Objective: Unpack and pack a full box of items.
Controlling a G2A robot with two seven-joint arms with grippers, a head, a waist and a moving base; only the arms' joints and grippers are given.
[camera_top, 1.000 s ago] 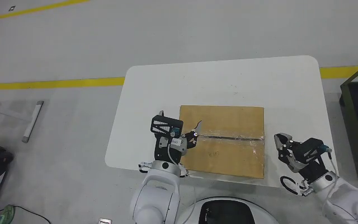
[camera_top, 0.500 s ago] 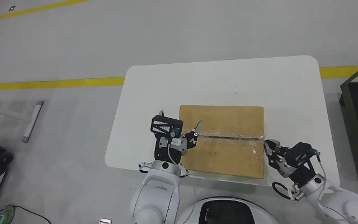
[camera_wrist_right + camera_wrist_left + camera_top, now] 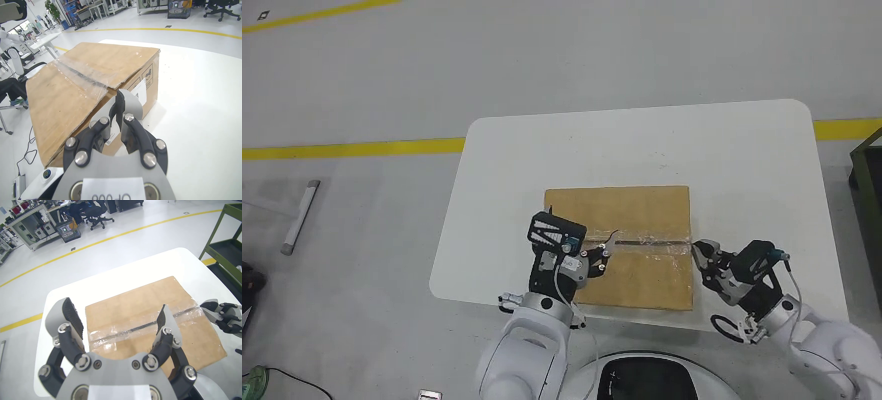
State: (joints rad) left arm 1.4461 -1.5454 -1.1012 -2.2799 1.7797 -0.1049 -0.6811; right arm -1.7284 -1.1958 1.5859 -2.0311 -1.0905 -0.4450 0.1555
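One brown cardboard box [image 3: 627, 215] sits on the near half of a white table [image 3: 642, 140], close to the robot. We see its long axis running from side to side across the table, with the seam between its two top flaps following that same line. The flaps are shut, and wrinkled clear tape [image 3: 132, 328] covers the dark seam from end to end. At the right-hand end the flap edges look ragged and slightly lifted. That end wall carries a white label [image 3: 140, 91] and printed symbols, partly hidden by a finger.

The left gripper [image 3: 115, 306] hovers over the box's left end above the seam, its fingers spread wide and holding nothing. The right gripper [image 3: 118, 94] is at the box's right end, level with the seam, its fingers drawn almost together with only a narrow slit between them and nothing clamped there. We cannot tell whether it touches the cardboard. The left arm hides the box's near left corner in the top view.
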